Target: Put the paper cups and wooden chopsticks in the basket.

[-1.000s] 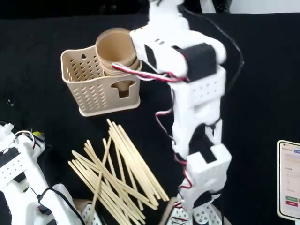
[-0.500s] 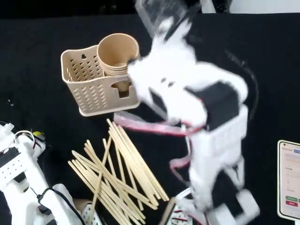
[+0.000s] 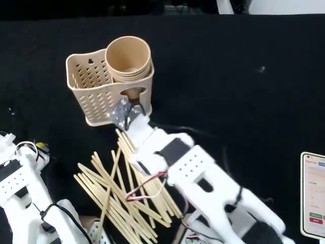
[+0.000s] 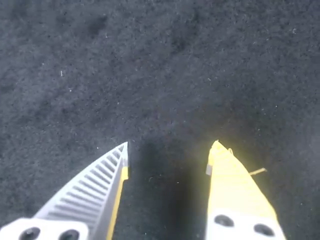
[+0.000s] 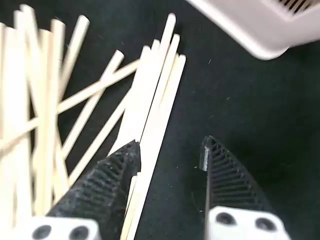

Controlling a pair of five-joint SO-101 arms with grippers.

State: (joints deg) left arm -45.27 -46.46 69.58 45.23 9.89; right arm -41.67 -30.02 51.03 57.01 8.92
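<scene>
Paper cups [image 3: 128,56] in basket [image 3: 96,101] | step: chopsticks [image 3: 114,201] pickup | right gripper [image 5: 170,150] open at their ends | left gripper [image 4: 170,150] open | next: straddle, close.

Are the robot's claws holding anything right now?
No, nothing. The right gripper is open over the chopsticks, and the left gripper is open over the black table.

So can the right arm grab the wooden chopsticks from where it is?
Probably yes. The right arm hangs low over the chopsticks with its jaws open, one of them right above the sticks. Nothing lies in between, and the basket sits off to the side.
</scene>
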